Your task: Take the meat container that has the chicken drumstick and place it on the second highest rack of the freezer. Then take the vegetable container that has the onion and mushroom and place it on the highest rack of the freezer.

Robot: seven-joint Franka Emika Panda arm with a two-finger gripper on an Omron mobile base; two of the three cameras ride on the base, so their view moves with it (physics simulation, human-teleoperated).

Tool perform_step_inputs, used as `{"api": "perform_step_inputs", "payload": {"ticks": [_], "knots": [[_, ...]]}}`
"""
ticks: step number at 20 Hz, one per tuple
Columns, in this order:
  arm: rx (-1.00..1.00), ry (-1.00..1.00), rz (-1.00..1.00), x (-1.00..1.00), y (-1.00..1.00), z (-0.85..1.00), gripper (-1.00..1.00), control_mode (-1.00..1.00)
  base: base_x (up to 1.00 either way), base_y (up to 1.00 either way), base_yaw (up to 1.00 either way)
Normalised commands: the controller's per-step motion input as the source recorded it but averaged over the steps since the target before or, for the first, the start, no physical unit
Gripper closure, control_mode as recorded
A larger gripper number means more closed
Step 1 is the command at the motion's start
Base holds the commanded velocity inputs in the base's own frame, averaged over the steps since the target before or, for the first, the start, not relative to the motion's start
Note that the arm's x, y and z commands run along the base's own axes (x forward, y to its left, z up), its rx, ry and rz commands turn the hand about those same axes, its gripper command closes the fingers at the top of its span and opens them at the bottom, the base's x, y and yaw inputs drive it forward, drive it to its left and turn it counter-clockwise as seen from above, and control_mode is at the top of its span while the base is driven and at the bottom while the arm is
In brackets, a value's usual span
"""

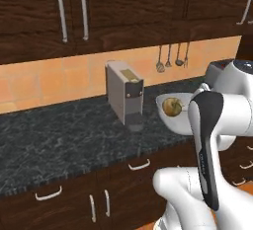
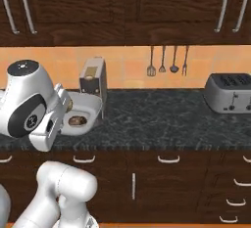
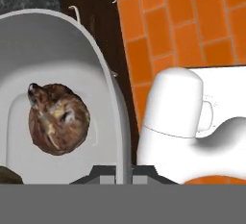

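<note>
Currently the white robot arm is holding a pale grey, shallow oval container lifted over the front edge of the dark speckled stone desk, and the end effector is clamped narrowly on the container's thin rim, one dark finger tip sitting on each side of the wall in the hand view. Inside the container a round yellowish-tan onion is resting, and a smaller dark-brown mushroom is lying near it; in the hand view the onion is showing as a mottled brown ball on the container's grey floor. Just behind the container a tall grey box-shaped appliance with a dark front panel is standing on the desk against the orange tiled wall. Four metal utensils are hanging on the wall further right, and a grey slotted toaster is sitting well apart at the right end of the desk. Dark wooden cabinets with curved silver handles are hanging above, and dark drawers are lining the desk's front
</note>
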Motion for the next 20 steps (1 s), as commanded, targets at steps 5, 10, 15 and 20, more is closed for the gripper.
{"api": "perform_step_inputs", "payload": {"ticks": [5, 10, 15, 20], "knots": [[0.0, 0.0, 0.0, 0.0, 0.0, 0.0, 1.0, 1.0, 0.0, -0.38, -0.82], [0.0, 0.0, 0.0, 0.0, 0.0, 0.0, 1.0, 1.0, 0.0, -0.25, -0.87], [0.0, 0.0, 0.0, 0.0, 0.0, 0.0, 1.0, 1.0, 0.0, -0.31, -0.85], [0.0, 0.0, 0.0, 0.0, 0.0, 0.0, 1.0, 1.0, 0.0, -0.35, -0.84]]}}
